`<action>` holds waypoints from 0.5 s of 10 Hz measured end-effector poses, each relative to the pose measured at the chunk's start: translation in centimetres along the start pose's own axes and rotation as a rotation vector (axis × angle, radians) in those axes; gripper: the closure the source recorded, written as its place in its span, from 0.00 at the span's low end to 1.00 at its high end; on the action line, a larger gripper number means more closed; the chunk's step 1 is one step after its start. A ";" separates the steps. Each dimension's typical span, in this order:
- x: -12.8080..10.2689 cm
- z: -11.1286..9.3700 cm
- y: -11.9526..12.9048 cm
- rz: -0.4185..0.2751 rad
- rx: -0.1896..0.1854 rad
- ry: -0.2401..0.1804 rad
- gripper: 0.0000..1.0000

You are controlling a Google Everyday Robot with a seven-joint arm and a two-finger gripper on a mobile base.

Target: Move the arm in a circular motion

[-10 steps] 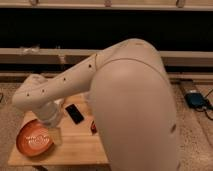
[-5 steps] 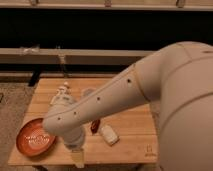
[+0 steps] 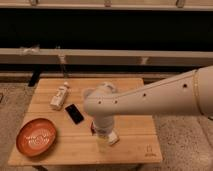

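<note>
The arm [image 3: 150, 97] is a large cream-white tubular limb with small dark holes. It reaches in from the right edge and bends down over the middle of the wooden table [image 3: 135, 135]. Its wrist ends at the gripper [image 3: 102, 142], which points down well above the table's front middle. The gripper is held higher than a small white object [image 3: 112, 137] with a red bit at its left.
An orange bowl [image 3: 36, 137] sits at the table's front left. A black phone [image 3: 74, 113] lies left of the arm. A white bottle [image 3: 59, 96] lies on its side at the back left. A dark wall with a rail runs behind the table.
The arm has swung right: its wrist moved from above the bowl toward the table's front middle. The big segment has drawn back, uncovering more of the table.
</note>
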 end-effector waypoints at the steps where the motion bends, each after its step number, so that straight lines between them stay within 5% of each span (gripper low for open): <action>1: 1.0 -0.5 -1.8 0.034 0.003 -0.011 0.20; 5: 4.3 -3.3 -11.2 0.170 0.021 -0.054 0.20</action>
